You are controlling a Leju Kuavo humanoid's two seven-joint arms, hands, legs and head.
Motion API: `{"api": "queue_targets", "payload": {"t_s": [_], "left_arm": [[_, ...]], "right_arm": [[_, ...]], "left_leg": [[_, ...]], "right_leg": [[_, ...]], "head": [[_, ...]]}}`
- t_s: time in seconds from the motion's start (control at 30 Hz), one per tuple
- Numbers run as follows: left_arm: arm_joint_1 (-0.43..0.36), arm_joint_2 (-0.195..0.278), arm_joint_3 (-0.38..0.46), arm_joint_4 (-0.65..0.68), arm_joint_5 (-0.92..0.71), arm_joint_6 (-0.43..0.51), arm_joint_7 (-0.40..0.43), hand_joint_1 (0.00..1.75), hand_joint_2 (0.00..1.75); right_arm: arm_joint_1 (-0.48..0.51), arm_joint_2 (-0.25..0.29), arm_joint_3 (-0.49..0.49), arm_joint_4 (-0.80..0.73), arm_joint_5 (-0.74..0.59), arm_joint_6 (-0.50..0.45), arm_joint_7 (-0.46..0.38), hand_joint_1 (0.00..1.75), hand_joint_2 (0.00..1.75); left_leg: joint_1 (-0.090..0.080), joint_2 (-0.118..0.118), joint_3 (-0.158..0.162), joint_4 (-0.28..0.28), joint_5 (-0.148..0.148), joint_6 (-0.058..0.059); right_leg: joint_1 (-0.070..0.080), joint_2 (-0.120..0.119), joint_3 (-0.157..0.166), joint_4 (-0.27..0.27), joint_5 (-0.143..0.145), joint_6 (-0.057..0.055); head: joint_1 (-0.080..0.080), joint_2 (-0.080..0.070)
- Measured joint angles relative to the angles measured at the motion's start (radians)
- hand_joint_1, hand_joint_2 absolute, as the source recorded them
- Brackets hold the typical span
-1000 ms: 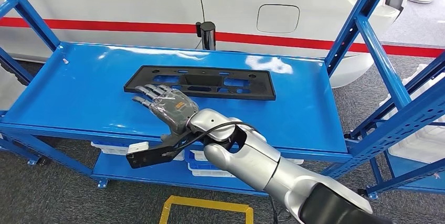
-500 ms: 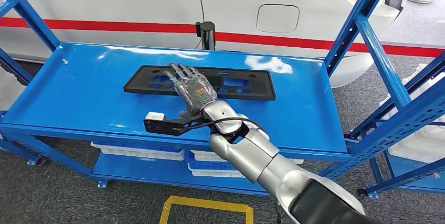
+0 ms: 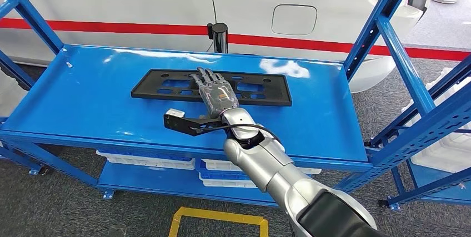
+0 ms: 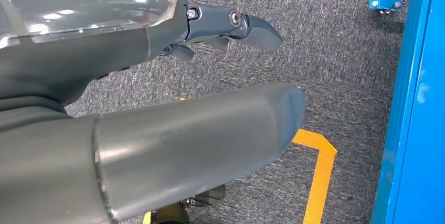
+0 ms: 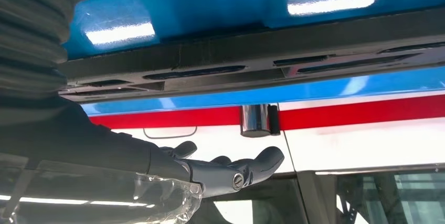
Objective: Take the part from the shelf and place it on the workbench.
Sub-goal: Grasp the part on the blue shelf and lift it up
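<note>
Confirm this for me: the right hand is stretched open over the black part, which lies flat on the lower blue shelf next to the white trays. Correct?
Not quite. The right hand is stretched open over the black part, and it lies flat, but on the upper blue shelf, not the lower one. The head view shows it; the white trays sit on the level beneath.

The silver right arm [image 3: 266, 165] reaches forward, its wrist level, and the right hand [image 3: 215, 91] is stretched out flat, palm down, fingers [image 3: 204, 76] straight and a little apart. The left hand [image 4: 157, 124] hangs low, thumb and fingers apart, holding nothing.
</note>
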Motion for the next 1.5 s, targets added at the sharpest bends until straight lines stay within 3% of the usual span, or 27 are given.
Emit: {"api": "queue_targets", "payload": {"t_s": [0.63,1.1,1.33,1.5], "left_arm": [[-0.003,0.000,-0.001,0.000,0.001,0.000,0.007,0.00,0.00],[-0.001,-0.010,-0.001,0.000,0.032,0.007,-0.002,0.00,0.00],[0.009,-0.012,0.000,0.000,0.045,0.017,-0.008,0.00,0.00],[0.016,-0.014,0.000,0.000,0.051,0.018,-0.014,0.00,0.00]], "right_arm": [[0.001,0.014,-0.032,0.071,0.049,0.000,0.016,0.00,1.75],[0.003,0.096,-0.028,0.117,0.101,0.019,0.046,0.00,1.75],[-0.001,0.111,-0.028,0.139,0.122,0.016,0.049,0.25,1.75],[-0.001,0.121,-0.028,0.148,0.130,0.016,0.044,0.31,1.75]], "left_leg": [[0.000,0.001,0.000,0.000,0.000,0.000],[0.000,0.001,0.000,0.000,0.000,0.000],[0.000,0.001,0.000,0.000,0.000,0.000],[0.000,0.001,0.000,0.000,0.000,0.000]], "right_leg": [[0.000,0.000,0.000,0.000,0.000,0.000],[0.000,0.000,0.000,0.000,0.000,0.000],[0.000,0.000,0.000,0.000,0.000,0.000],[0.000,0.000,0.000,0.000,0.000,0.000]], "head": [[0.000,0.000],[0.000,0.000],[0.000,0.000],[0.000,0.000]]}}
